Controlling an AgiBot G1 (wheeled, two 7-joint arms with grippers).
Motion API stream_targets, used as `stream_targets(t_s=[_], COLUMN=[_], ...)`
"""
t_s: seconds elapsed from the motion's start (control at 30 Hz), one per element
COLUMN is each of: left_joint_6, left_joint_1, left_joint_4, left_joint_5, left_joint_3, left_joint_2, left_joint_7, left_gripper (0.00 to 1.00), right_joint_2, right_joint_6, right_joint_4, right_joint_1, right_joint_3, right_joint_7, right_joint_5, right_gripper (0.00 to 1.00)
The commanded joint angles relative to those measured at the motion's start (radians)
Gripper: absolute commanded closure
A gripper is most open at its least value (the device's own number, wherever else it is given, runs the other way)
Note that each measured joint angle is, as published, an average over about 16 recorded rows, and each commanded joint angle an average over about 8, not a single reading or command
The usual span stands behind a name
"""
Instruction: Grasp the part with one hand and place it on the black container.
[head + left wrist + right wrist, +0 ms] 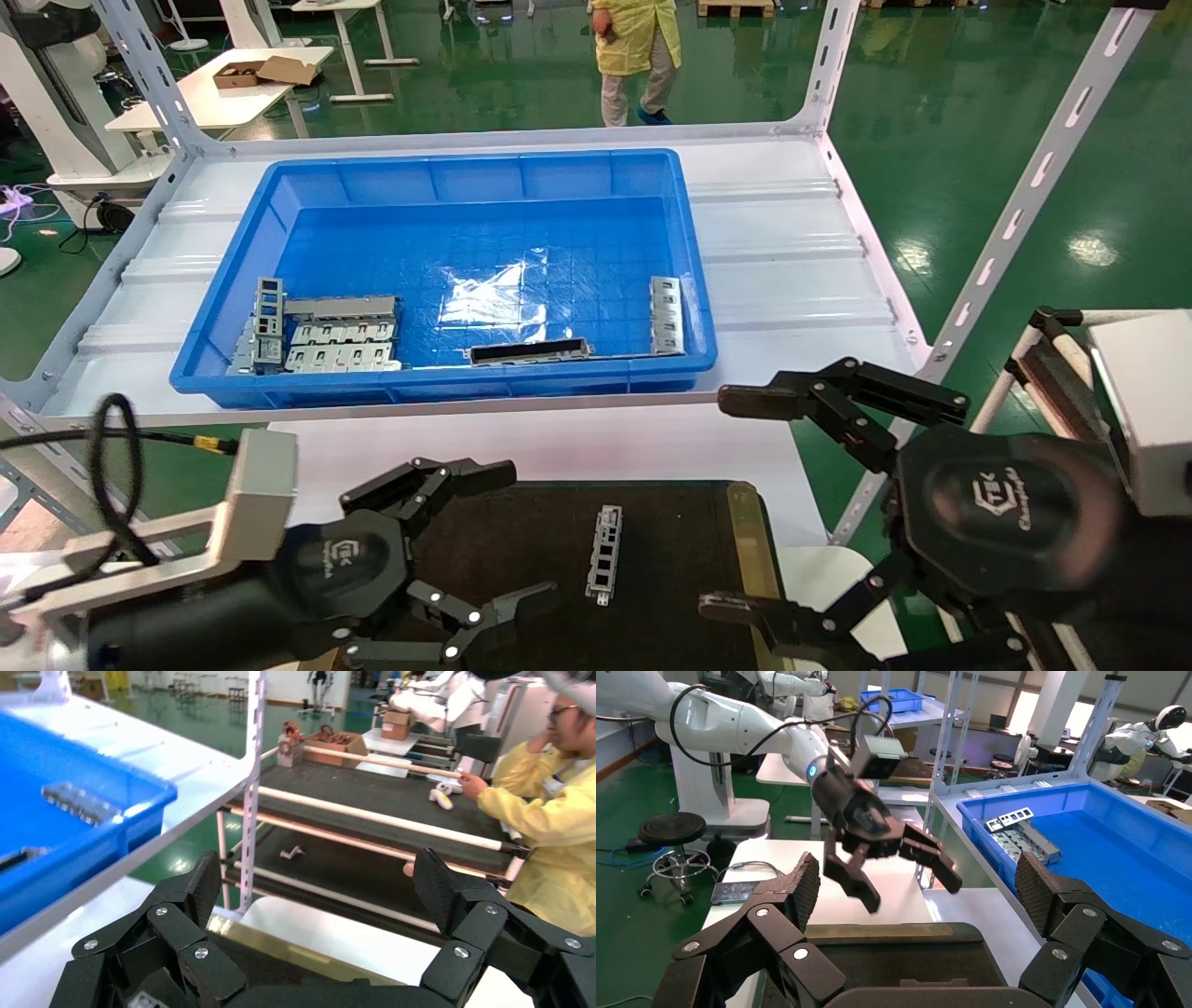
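Note:
The part [605, 554], a narrow silver strip with a row of cut-outs, lies flat on the black container [675, 568], apart from both grippers. My left gripper [521, 531] is open and empty, hovering over the container's left side, just left of the part. It also shows in its wrist view [318, 881], fingers wide, above the container's brass strip [281, 945]. My right gripper [726, 503] is open and empty beside the container's right edge. The right wrist view shows its fingers [800, 881] spread over the container [898, 959], with the left gripper [895, 864] beyond.
A deep blue bin [694, 280] stands on the white shelf behind the container. It holds several grey multi-slot plates [340, 345], a dark hollow bar [531, 351] and another strip [666, 315]. A slotted shelf post [1024, 196] stands at the right. A person in yellow [555, 811] stands nearby.

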Motion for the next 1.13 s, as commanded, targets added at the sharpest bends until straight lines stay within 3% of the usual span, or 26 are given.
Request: stream_targets(t_s=[0.03, 1.13], left_joint_6=[0.03, 0.129], left_joint_1=[-0.007, -0.073], left_joint_4=[0.0, -0.057], left_joint_5=[-0.011, -0.1], left_joint_3=[-0.008, -0.07], left_joint_2=[-0.008, -0.051], left_joint_7=[0.01, 0.005], left_gripper=[0.0, 0.0], right_joint_2=[0.0, 0.0], right_joint_6=[0.0, 0.0], right_joint_4=[0.0, 0.0], right_joint_1=[0.0, 0.0], right_joint_3=[0.0, 0.0], right_joint_7=[0.0, 0.0], right_joint_5=[0.0, 0.0], right_gripper=[0.0, 0.0])
